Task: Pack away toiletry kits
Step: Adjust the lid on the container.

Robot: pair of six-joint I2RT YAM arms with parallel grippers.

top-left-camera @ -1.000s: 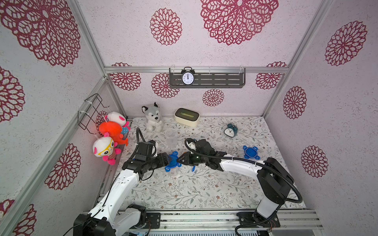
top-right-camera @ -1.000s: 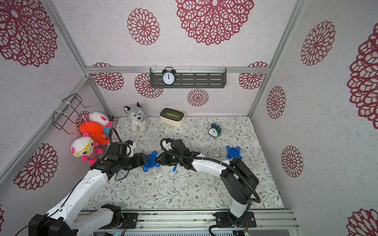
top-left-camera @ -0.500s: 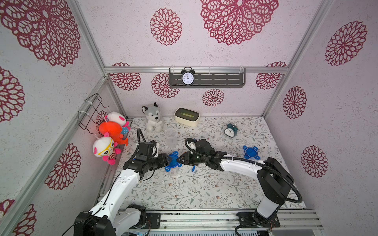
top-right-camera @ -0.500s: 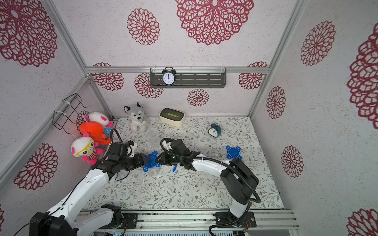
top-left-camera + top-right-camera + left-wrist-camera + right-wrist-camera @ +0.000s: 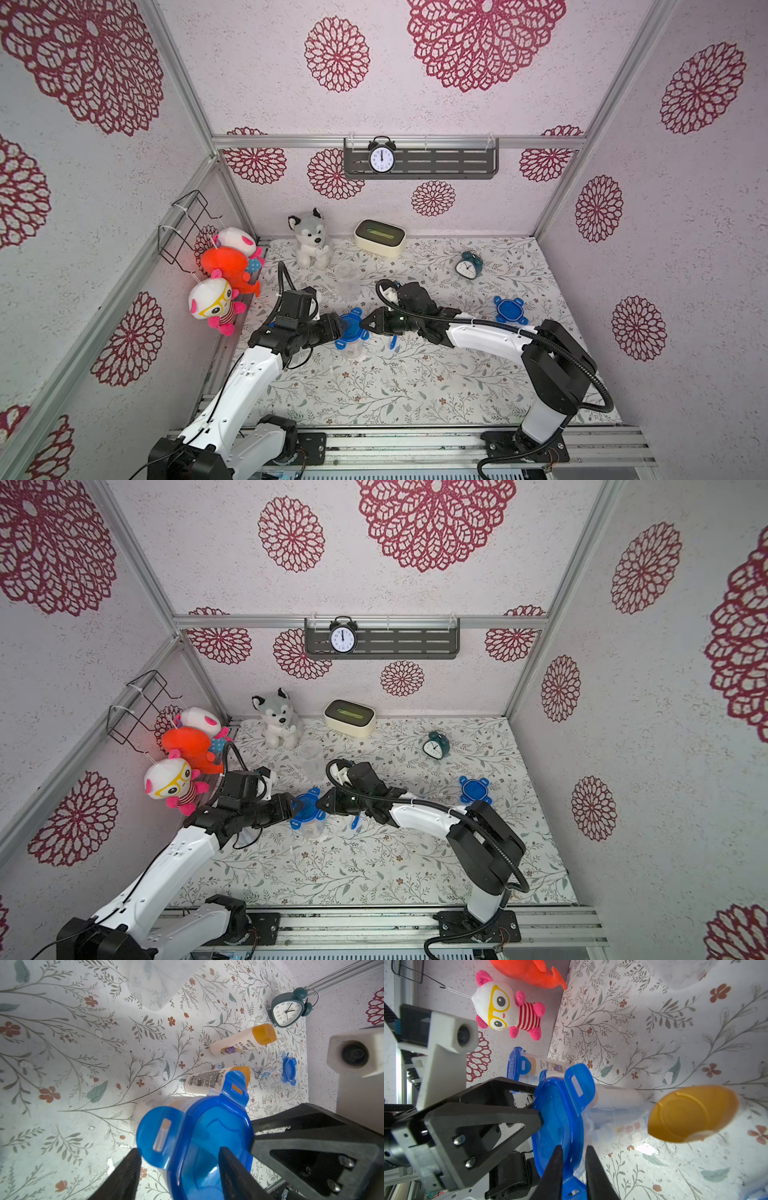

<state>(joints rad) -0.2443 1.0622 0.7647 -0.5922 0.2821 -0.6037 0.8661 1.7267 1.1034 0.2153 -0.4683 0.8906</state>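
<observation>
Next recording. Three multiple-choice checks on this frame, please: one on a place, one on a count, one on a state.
1. Where is the teal clock? A. on the wall shelf B. in the wire basket C. on the table
2. How many soft toys hang on the side wall? A. one B. three C. five
3. How do the right gripper's jaws stand? A. close together on a blue lid's rim B. wide apart over bare cloth C. clamped on a toothbrush

Answers: 1 C, it stands on the table near the back wall. 2 B, a pink-eared one, an orange one and one with yellow glasses. 3 A, the right wrist view shows blue rim between the nearly closed jaws.
</observation>
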